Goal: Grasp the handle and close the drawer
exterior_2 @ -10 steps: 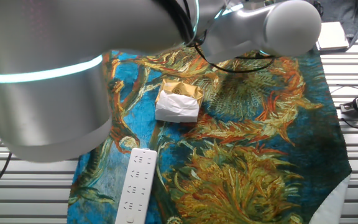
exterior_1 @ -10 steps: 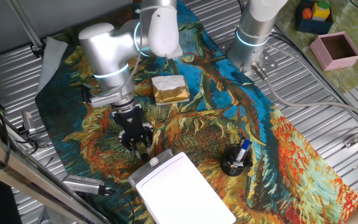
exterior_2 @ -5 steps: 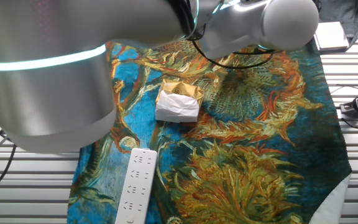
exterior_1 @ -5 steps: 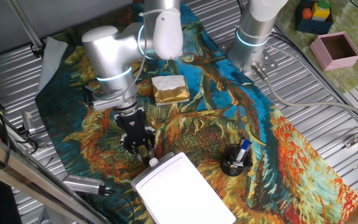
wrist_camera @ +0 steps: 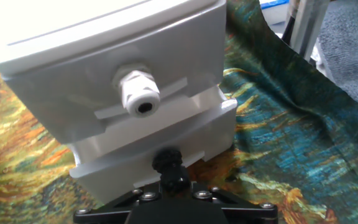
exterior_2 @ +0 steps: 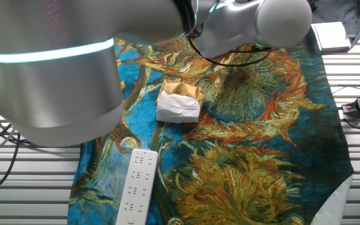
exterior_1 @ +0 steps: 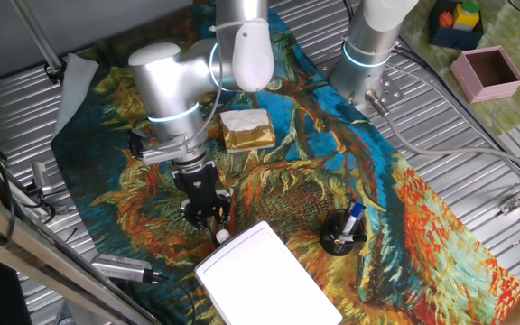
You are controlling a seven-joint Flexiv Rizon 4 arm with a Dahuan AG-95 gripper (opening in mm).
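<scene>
Handle (wrist_camera: 137,94) was a small black round knob, sticking out of the drawer (wrist_camera: 135,134) front, dead ahead of the hand camera and just above the black hardware at the bottom of that view. Drawer front sat proud of the white box (exterior_1: 262,275), at the box's end facing the arm. Gripper (exterior_1: 208,212) hung low right beside that end, fingers pointing down at the knob (exterior_1: 222,236). Jaws were nearly closed. Bench was covered by a painted sunflower-pattern cloth (exterior_1: 395,181). White-and-gold block (exterior_1: 246,130) lay further back, well apart from the box. Black pen cup (exterior_1: 343,231) stood near the box's other side. White power strip lay on the cloth.
</scene>
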